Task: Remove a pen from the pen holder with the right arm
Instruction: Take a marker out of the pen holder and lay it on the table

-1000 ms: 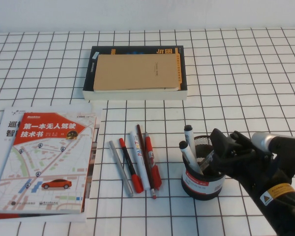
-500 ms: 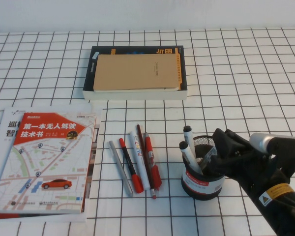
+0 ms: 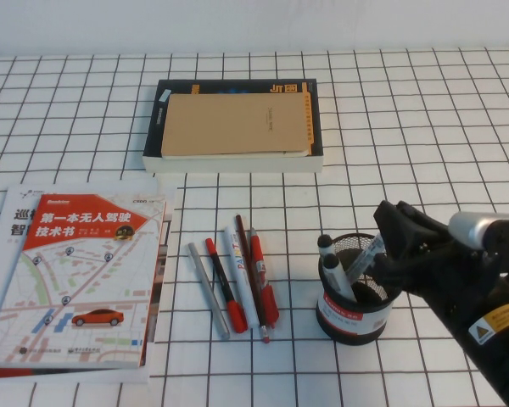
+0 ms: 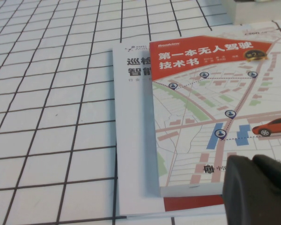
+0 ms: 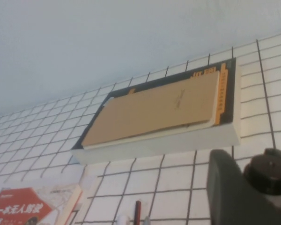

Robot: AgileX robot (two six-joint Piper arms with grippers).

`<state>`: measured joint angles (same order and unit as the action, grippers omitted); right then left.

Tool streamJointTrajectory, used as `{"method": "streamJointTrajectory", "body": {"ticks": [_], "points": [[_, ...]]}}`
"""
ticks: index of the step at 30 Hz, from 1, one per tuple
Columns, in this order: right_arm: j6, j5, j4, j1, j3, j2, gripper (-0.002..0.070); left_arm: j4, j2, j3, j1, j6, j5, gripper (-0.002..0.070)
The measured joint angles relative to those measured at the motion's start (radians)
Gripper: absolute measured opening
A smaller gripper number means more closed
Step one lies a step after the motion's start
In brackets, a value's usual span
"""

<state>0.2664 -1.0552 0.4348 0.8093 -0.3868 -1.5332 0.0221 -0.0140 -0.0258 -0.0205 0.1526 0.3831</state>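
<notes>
Right gripper (image 3: 387, 248) is at the right rim of the black mesh pen holder (image 3: 356, 329), jaws narrowed onto the upper end of a grey-barrelled pen (image 3: 366, 258). The pen's long axis slants up toward the jaws, with its lower end inside the holder. Withdrawal likely follows that slant. Left gripper (image 4: 255, 185) hangs in front of the red-and-white book (image 4: 201, 117), well apart; its grip cannot be told.

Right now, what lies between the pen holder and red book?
Loose pens, in the high view. Right end effector grips a pen at the pen holder; left end effector in front of the red book.

"第一本无人驾驶技术书" in white on the red-bannered book cover (image 3: 76, 280)
</notes>
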Motion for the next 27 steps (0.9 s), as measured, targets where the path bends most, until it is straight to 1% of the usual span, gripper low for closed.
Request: {"method": "streamJointTrajectory", "body": {"ticks": [3,11,16,18,23,25,27], "points": [[-0.04,0.061,0.002,0.0,0.0,0.082,0.0118,0.0,0.0,0.0,0.0,0.0,0.0,-0.0004],[-0.199,0.31,0.047,0.0,0.0,0.338,0.0118,0.0,0.0,0.0,0.0,0.0,0.0,-0.0004],[-0.335,0.446,0.122,0.0,-0.003,0.49,0.0118,0.0,0.0,0.0,0.0,0.0,0.0,-0.0004],[-0.403,0.518,0.166,0.0,-0.029,0.534,0.0118,0.0,0.0,0.0,0.0,0.0,0.0,-0.0004],[-0.662,0.762,0.31,0.0,-0.177,0.582,0.0117,0.0,0.0,0.0,0.0,0.0,0.0,-0.0004],[-0.741,0.874,0.321,0.0,-0.249,0.582,0.0117,0.0,0.0,0.0,0.0,0.0,0.0,-0.0004],[-0.747,0.986,0.279,0.0,-0.314,0.572,0.0117,0.0,0.0,0.0,0.0,0.0,0.0,-0.0004]]}}
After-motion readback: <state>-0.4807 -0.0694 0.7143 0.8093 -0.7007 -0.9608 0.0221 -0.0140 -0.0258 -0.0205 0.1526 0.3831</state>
